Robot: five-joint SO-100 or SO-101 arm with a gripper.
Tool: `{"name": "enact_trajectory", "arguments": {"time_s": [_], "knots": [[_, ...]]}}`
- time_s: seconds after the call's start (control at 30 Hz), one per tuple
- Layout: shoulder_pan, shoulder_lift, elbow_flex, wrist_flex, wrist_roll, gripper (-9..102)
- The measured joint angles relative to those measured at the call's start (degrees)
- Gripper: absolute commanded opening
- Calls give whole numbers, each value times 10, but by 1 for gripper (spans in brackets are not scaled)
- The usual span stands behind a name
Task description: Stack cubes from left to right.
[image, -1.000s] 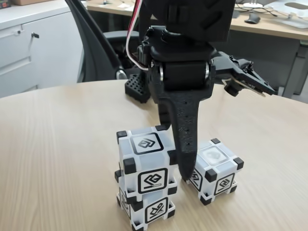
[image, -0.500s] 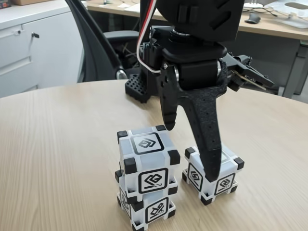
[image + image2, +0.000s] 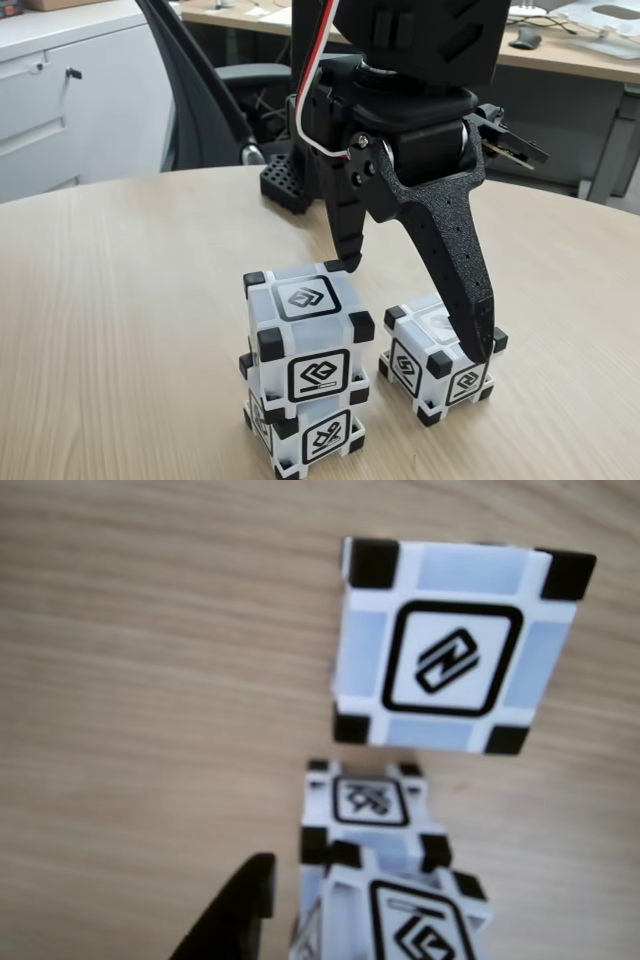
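Two white cubes with black corners stand stacked at the front of the table in the fixed view: the upper cube (image 3: 305,340) on the lower cube (image 3: 312,436). A single cube (image 3: 432,368) sits on the table just right of the stack. My black gripper (image 3: 415,305) hangs above it, open wide. Its long finger (image 3: 470,300) reaches down over the single cube's right side, and the short finger (image 3: 345,240) ends behind the stack's top. In the other view the single cube (image 3: 455,645) looms large, the stacked cubes (image 3: 372,805) show below, and a fingertip (image 3: 238,915) sits bottom left.
The round wooden table (image 3: 130,290) has bare surface to the left and right of the cubes. A black perforated base block (image 3: 285,185) sits behind the arm. An office chair (image 3: 200,100) and a white cabinet (image 3: 60,100) stand beyond the table's edge.
The long finger swung rightward from the gap between stack and single cube, across that cube to its right side. The jaws spread wider. No cube moved.
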Motion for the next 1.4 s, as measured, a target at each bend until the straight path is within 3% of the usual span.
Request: {"name": "enact_trajectory", "arguments": {"time_s": [0.57, 1.4], "knots": [[-89, -14, 0, 0, 31, 46], [-90, -114, 0, 0, 46, 42]]}}
